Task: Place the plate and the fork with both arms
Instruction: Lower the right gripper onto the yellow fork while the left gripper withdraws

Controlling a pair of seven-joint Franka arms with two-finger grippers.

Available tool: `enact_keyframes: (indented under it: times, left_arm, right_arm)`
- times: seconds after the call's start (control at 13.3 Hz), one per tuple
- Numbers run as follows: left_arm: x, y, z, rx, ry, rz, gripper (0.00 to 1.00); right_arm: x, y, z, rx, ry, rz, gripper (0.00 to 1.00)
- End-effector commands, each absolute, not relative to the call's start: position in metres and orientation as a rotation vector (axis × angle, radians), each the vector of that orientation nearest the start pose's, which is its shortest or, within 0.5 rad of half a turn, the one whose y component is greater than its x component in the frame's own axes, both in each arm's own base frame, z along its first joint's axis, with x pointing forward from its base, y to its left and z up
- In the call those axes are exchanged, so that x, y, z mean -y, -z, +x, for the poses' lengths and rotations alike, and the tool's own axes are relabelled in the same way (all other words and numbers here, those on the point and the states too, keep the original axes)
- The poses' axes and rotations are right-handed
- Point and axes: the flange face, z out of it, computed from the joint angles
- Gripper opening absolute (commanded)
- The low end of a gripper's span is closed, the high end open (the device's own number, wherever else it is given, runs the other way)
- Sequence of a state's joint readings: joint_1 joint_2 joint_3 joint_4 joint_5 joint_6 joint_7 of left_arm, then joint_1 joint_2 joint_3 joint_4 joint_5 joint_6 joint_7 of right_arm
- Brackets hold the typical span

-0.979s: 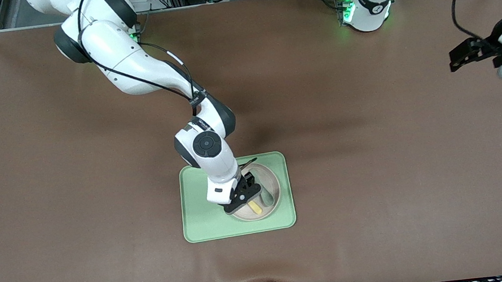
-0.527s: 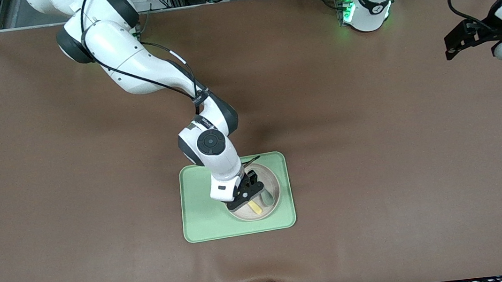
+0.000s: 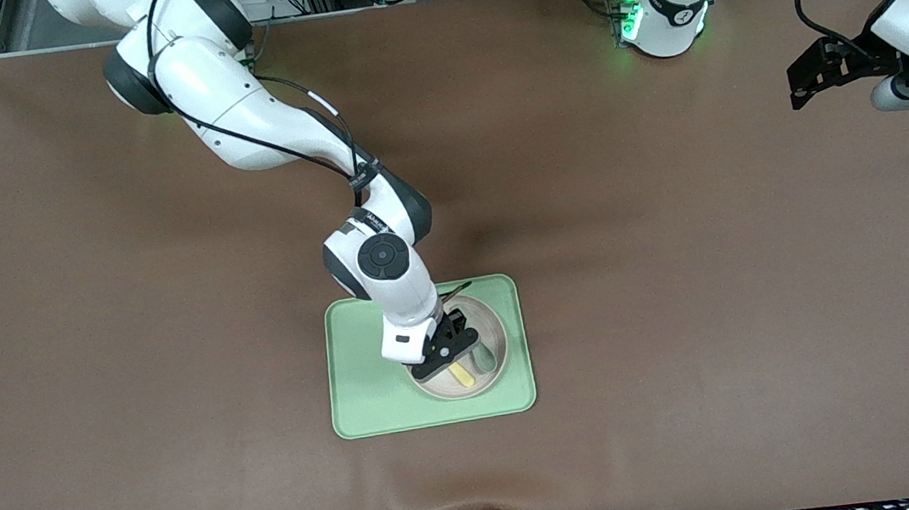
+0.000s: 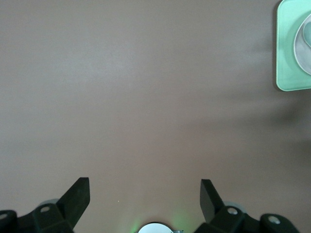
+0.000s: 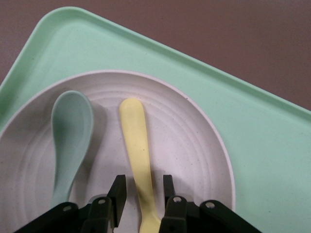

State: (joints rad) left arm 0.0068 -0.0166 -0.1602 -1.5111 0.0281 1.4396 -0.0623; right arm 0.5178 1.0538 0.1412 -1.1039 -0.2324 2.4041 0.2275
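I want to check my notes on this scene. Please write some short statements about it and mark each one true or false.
1. The plate lies on the green tray. True.
2. The fork lies on the bare table. False: it lies in the plate, beside the spoon.
3. The right tool has a finger on each side of the fork. True.
4. The left tool holds the spoon. False: it is open, empty, over bare table.

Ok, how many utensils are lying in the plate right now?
2. The yellow fork lies in the plate between the right tool's fingers; the grey-green spoon lies beside it. None appears hidden.
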Motion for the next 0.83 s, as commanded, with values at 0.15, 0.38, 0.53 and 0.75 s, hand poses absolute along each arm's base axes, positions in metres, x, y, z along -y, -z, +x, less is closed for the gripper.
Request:
enact_keyframes:
  times: [0.15,0.38,0.53,0.75]
  left_arm:
    - [0.079,-0.658,0.527,-0.157,-0.084,-3.103,1.0]
    - [0.07,-0.658,0.523,-0.16,-0.125,-3.099,1.0]
    - [0.066,-0.658,0.523,-0.149,-0.127,-3.1,1.0]
    - [0.063,-0.657,0.525,-0.14,-0.13,-3.103,1.0]
  right_arm:
    - [-0.458,-0.184,0.652,0.713,0.424,-2.984,0.45]
    - [-0.459,-0.185,0.652,0.714,0.433,-2.98,0.0]
    - [-0.459,-0.187,0.652,0.67,0.433,-2.989,0.0]
    - [-0.459,-0.195,0.654,0.658,0.44,-2.986,0.0]
